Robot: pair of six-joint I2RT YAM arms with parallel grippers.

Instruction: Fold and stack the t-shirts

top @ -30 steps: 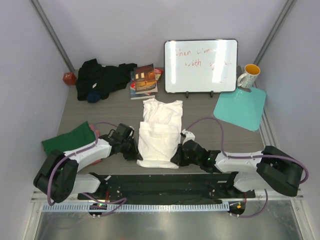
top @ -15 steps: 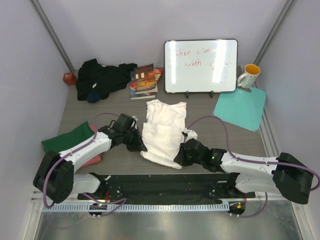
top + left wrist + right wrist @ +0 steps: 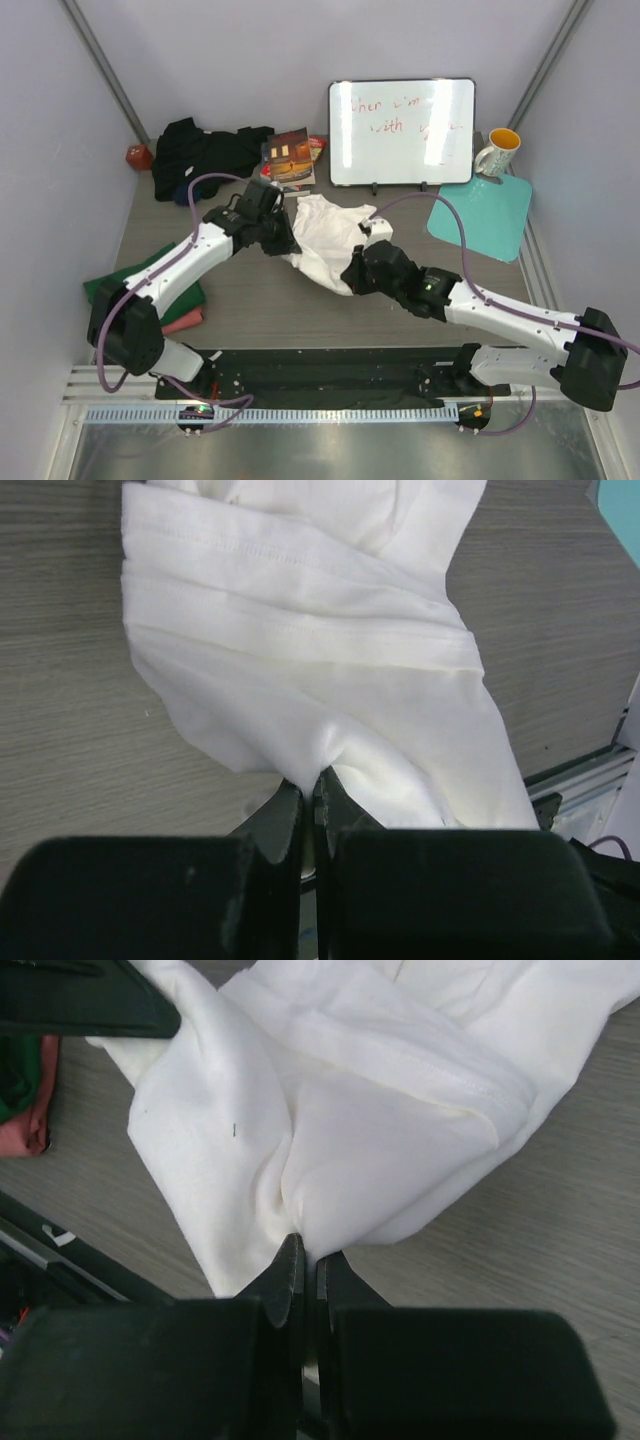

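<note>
Two sets of fingers, both closed on one white t-shirt point(image 3: 325, 240).

- Left fingers point(image 3: 284, 243): shut on the shirt's left edge. In the left wrist view the tips point(image 3: 308, 798) meet with a tuck of white cloth nipped between them.
- Right fingers point(image 3: 352, 281): shut on the near right edge. The right wrist view shows the same pinch point(image 3: 305, 1260), with cloth gathering into creases at the tips.
- The white t-shirt lies mid-worktop point(image 3: 260, 310), bunched and skewed between the two arms, just in front of the books point(image 3: 290, 160) and the whiteboard point(image 3: 402, 130). Stitched hems lie in layers across it, so it is part-folded. Its far end rests on the wood grain; whether the near end is clear of the surface I cannot tell.
- A black t-shirt point(image 3: 205, 155) is heaped in the far left corner, touching the books, with a red object point(image 3: 138, 156) by the wall beside it.
- A dark green t-shirt point(image 3: 186, 293) sits at the left edge under the left arm, on top of a salmon pink t-shirt point(image 3: 185, 320) that peeks out on the near side.
- Far right: a teal mat point(image 3: 480, 215), with a mug point(image 3: 498, 152) at its back corner.
</note>
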